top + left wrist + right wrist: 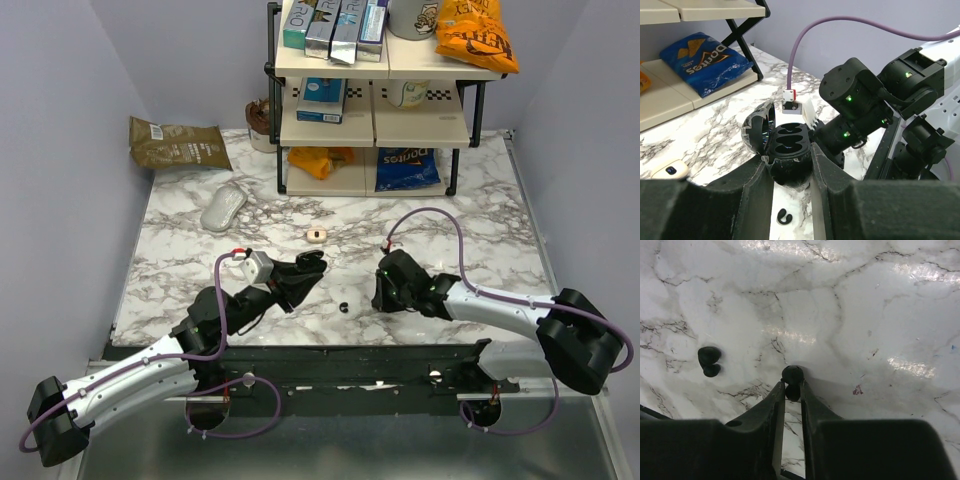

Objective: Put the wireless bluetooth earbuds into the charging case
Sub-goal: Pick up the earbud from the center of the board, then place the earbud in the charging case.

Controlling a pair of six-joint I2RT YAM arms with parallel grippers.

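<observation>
Right claw (pixel 792 388): clenched on pinched earbud, fingertips nearly together, pointed down at the tabletop (pixel 480 220).
Pinched earbud (pixel 792 375): glossy black, at the very tips of the right claw; wrist view too tight to tell if it was lifted or touching the marble.
Loose earbud (pixel 709 361): lay on bare marble near the near edge of the tabletop, about mid-width, between the two claws, apart from both.
Left claw (pixel 789 162): gripped the charging case, one finger on each side of its base.
Charging case (pixel 788 145): black, rounded, lid (pixel 758 131) swung open to the left in the wrist view, two sockets exposed and facing up; sat left of centre, toward the near edge.
Claws: faced each other across the middle of the near edge, close but not touching.
Shelf rack (pixel 375 120): at the far edge, snack boxes and bags on it, Doritos bag (pixel 407 168) on the bottom shelf.
Beige block with a dark spot on top: mid-tabletop, in front of the rack.
Grey pod (pixel 223 208): toward the left edge.
Brown bag (pixel 178 143): far left corner.
</observation>
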